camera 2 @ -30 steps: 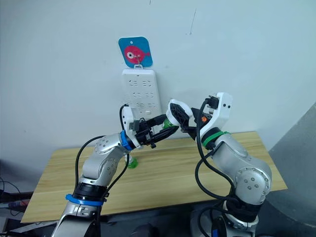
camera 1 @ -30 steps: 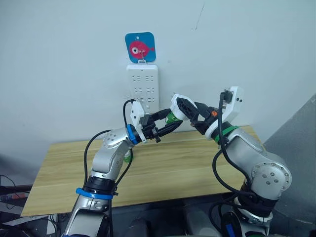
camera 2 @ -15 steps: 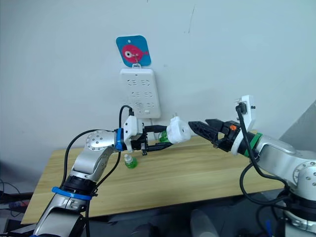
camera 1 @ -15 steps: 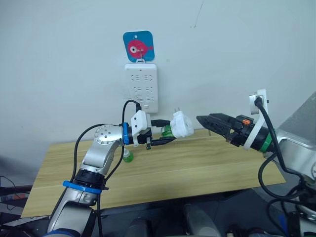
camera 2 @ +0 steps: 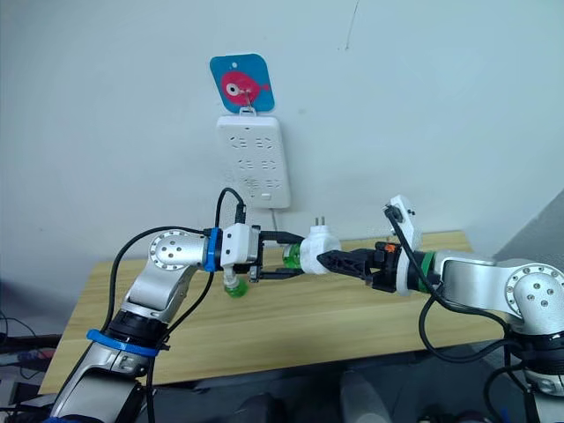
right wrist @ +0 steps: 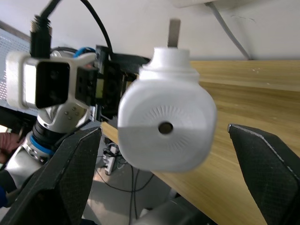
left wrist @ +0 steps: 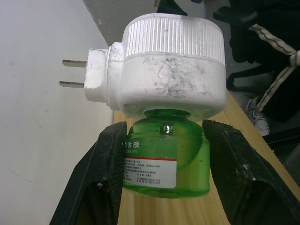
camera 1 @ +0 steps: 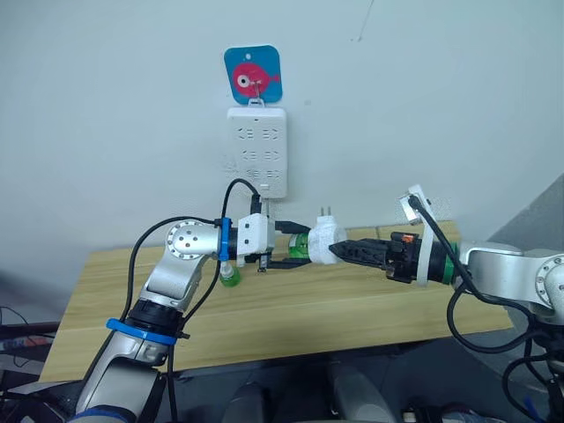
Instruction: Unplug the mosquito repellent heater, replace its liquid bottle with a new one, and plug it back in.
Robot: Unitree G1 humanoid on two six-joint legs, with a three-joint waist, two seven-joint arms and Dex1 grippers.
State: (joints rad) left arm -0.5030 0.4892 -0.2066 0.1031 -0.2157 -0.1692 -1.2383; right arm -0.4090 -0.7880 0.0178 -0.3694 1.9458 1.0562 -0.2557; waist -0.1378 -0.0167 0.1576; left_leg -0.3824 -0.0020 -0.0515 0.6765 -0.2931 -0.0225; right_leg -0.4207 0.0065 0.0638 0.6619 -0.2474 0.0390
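Heater (left wrist: pixel 166 70) bottle (left wrist: pixel 164 157) clamped by left gripper (left wrist: pixel 164 180).

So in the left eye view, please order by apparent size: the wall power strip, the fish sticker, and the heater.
1. Wall power strip, largest.
2. Fish sticker.
3. Mosquito repellent heater, smallest, though it sits nearer the camera, so its true size is unsure.

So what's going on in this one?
The heater is unplugged from the power strip and held over the table. The left gripper clamps its green bottle, which sits screwed in beneath it. The right gripper is open around the white body. A second green bottle stands on the table.
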